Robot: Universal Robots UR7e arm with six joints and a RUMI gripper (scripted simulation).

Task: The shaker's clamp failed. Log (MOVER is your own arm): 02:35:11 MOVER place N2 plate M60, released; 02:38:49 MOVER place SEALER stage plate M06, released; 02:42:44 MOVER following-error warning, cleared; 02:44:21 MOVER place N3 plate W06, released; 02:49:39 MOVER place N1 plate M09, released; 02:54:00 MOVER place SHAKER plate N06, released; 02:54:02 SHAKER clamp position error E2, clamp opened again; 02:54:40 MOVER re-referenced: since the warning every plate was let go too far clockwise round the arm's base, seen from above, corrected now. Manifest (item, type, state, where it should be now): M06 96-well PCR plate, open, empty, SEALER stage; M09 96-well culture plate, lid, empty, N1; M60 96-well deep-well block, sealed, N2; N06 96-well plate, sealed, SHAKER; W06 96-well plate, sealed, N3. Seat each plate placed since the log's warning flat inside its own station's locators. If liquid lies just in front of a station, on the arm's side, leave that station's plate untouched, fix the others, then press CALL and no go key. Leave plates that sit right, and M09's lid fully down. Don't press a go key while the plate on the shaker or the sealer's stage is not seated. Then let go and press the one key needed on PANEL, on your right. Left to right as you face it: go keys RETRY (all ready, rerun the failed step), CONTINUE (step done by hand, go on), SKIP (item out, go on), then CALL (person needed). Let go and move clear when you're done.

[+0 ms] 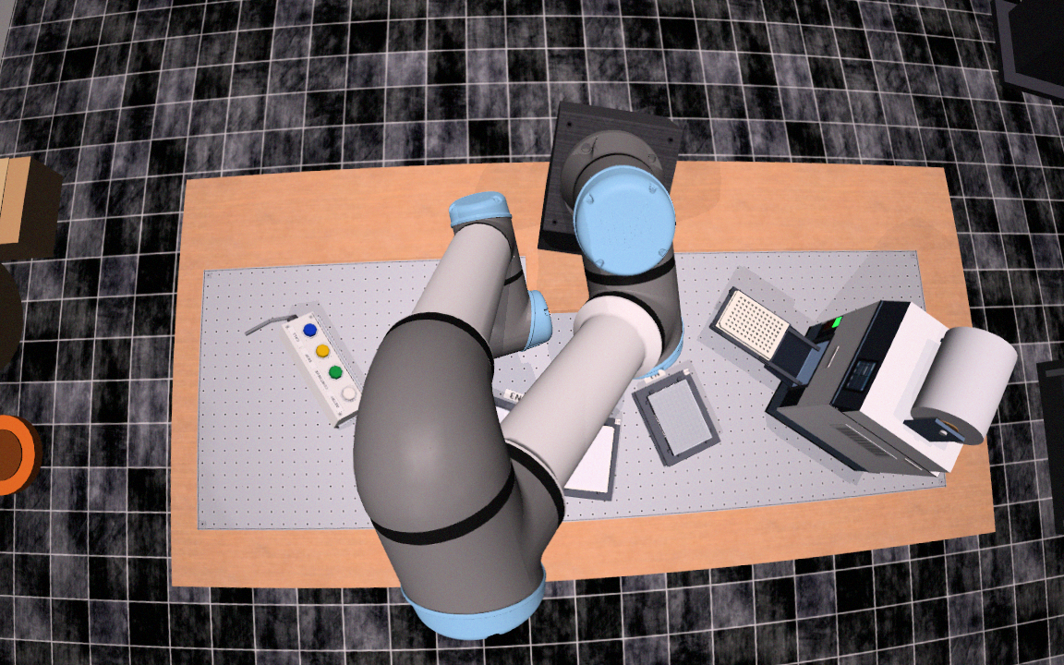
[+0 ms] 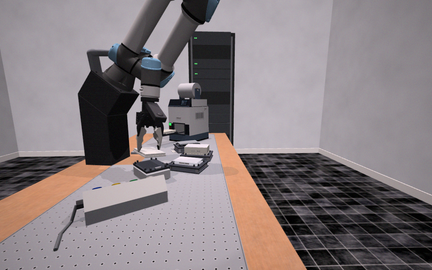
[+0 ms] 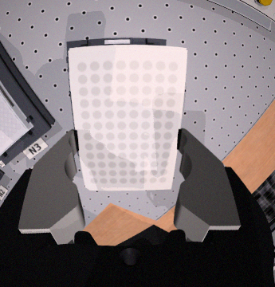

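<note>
From the top view, the big arm (image 1: 437,429) is bending over the table (image 1: 767,206) and hiding the gripper and the plate it is holding. It is also covering part of the white plate (image 1: 594,466) under its elbow. The key box (image 1: 322,368) is showing its four round keys, but the words on it are too small to read.

From the side view, the gripper (image 2: 149,142) is pointing straight down. It is holding the sealed plate (image 2: 150,151) above the table, behind the dark shaker (image 2: 151,167), whose top is bare. The sealer (image 2: 188,119) is standing farther back.

In the wrist view, the two grey fingers are squeezing the long sides of the sealed plate (image 3: 127,115). The plate is hiding most of the dark station under it. A label (image 3: 37,148) reading N3 is sitting at the left.
</note>
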